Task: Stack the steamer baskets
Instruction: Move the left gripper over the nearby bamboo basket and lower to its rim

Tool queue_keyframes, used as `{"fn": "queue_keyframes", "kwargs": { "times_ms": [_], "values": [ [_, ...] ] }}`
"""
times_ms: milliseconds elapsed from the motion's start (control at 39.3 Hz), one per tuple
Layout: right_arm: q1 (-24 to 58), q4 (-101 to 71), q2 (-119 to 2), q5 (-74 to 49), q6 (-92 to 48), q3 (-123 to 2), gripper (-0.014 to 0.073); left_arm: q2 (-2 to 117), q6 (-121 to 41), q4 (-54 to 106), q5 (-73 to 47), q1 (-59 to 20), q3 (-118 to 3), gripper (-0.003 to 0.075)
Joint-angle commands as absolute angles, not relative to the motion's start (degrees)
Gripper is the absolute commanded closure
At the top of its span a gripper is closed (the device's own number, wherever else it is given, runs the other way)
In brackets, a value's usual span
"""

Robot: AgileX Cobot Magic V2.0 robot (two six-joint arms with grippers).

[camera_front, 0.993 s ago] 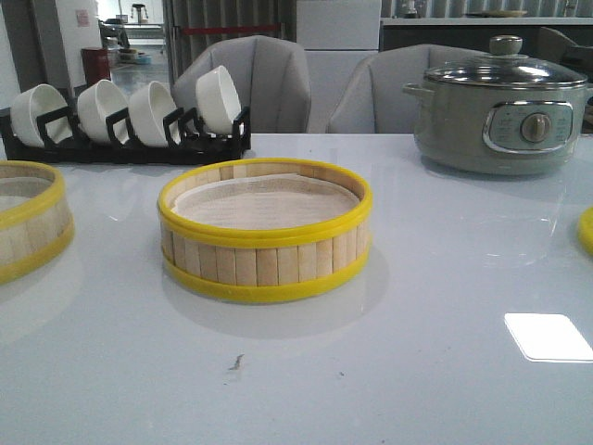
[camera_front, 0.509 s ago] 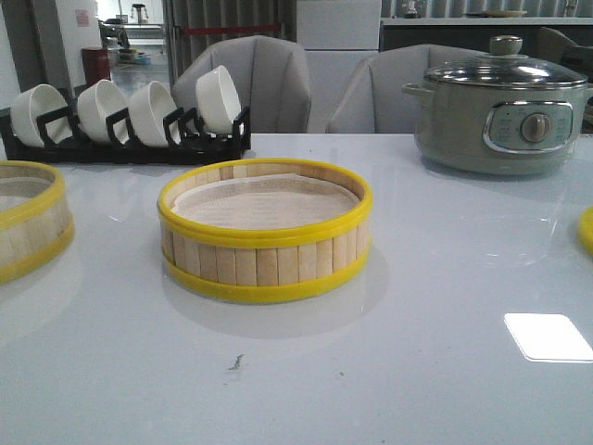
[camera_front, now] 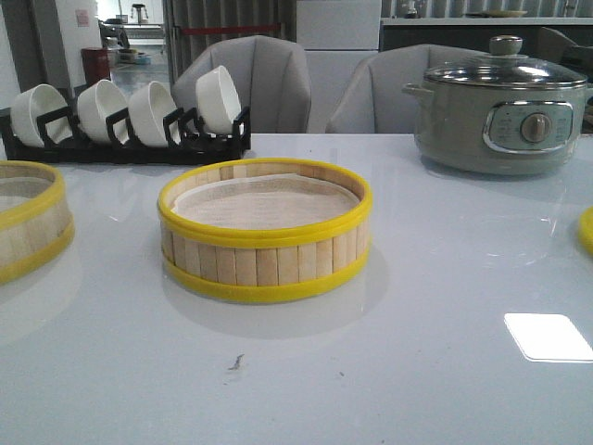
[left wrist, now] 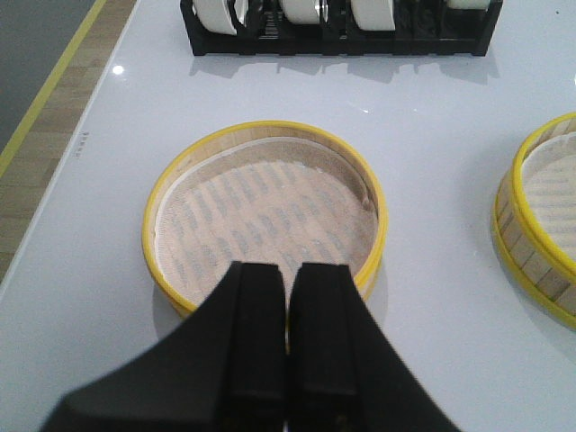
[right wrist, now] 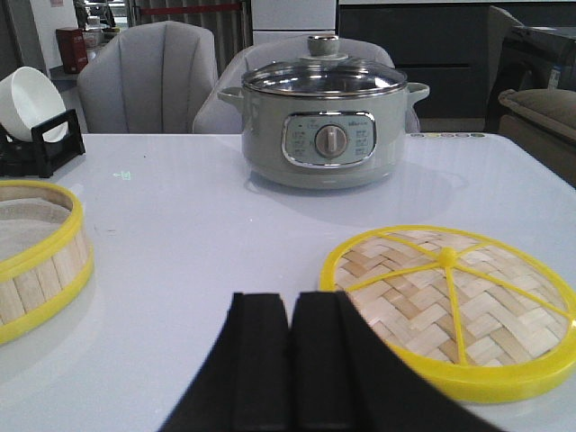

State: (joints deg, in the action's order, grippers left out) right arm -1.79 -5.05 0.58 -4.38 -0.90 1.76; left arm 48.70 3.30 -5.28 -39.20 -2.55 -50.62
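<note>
Front view: one basket (camera_front: pixel 264 230) sits in the middle of the white tabletop (camera_front: pixel 417 352). A second basket (camera_front: pixel 28 218) peeks in at the left edge. Neither claw shows in this view.

In the left wrist view, the left claw (left wrist: pixel 288 297) has its two black fingers pressed together, holding nothing. The second basket lies just beyond its tips, paper liner up. The rack of bowls (left wrist: pixel 337 22) stands farther past it.

In the right wrist view, the right claw (right wrist: pixel 290 328) is also pressed together and empty. A woven yellow lid (right wrist: pixel 445 306) lies just beside its tips. The pot (right wrist: pixel 328 121) stands well beyond.
</note>
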Motion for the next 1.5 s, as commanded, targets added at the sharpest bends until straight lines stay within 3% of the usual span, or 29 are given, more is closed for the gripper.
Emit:
{"fn": "queue_keyframes", "kwargs": {
  "times_ms": [0, 560, 739, 892, 1197, 1477],
  "values": [
    [-2.24, -4.92, 1.75, 0.80, -1.28, 0.89, 0.0524, 48.39, 3.48, -6.23, -36.23, -2.58, -52.60, 0.0636],
    [-2.24, -6.03, 1.75, 6.82, 3.46, 0.68, 0.0524, 48.52, 3.48, -7.71, -37.85, -2.58, -52.47, 0.0636],
    [-2.17, -8.70, 0.52, -5.09, 8.48, -10.32, 0.0524, 48.52, 3.48, -7.71, -37.98, -2.58, -52.47, 0.0636],
    [-2.13, -7.47, -10.50, -16.41, 6.18, -21.98, 0.0524, 48.52, 3.48, -7.47, -37.83, -2.58, -52.47, 0.0636],
    [-2.13, -7.88, -38.91, -26.43, 6.18, -37.60, 0.0524, 48.52, 3.48, -6.15, -37.33, -2.58, -52.47, 0.0636],
    [-2.11, -7.88, -44.31, -24.47, 6.18, -38.78, 0.0524, 48.52, 3.48, -4.55, -36.57, -2.58, -52.47, 0.0636]
  ]
}}
